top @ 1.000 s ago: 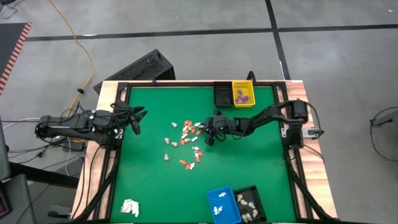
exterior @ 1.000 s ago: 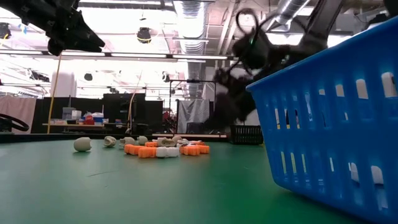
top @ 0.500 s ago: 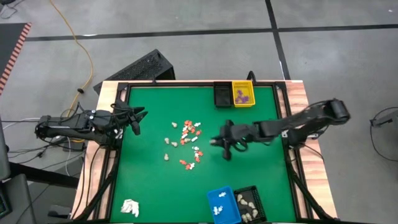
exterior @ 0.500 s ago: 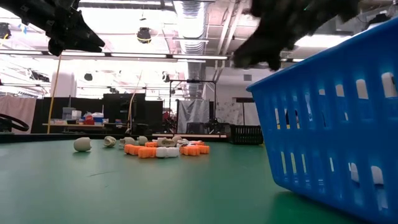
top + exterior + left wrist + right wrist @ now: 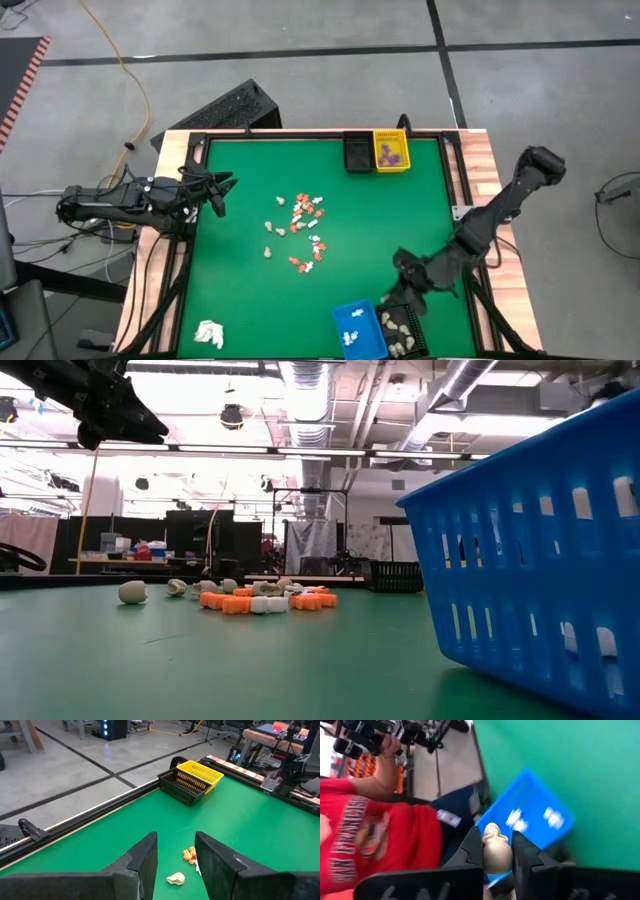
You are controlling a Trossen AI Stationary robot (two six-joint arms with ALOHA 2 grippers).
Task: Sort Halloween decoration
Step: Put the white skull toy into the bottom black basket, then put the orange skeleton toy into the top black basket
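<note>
A cream-beige, skull-like plastic figurine (image 5: pixel 496 851) was pinched between the jaws of the right gripper (image 5: pixel 412 283), which was poised at the near right of the green felt-covered table (image 5: pixel 240 290), just beside the black slotted basket (image 5: pixel 402 329) of matching cream pieces and the blue slotted plastic basket (image 5: pixel 358 329) of white ones. The rounded, smooth piece was held only at its sides, so a slip could have been expected, and with the two baskets touching, a release slightly to the left would have dropped it among the wrong colour. The unsorted heap of orange-red, white and cream decorations (image 5: pixel 300 228) lay mid-table. The left gripper (image 5: pixel 216 192) was held at the far left edge, jaws parted and empty. A person in a red shirt (image 5: pixel 380 840) was seen beyond the table.
</note>
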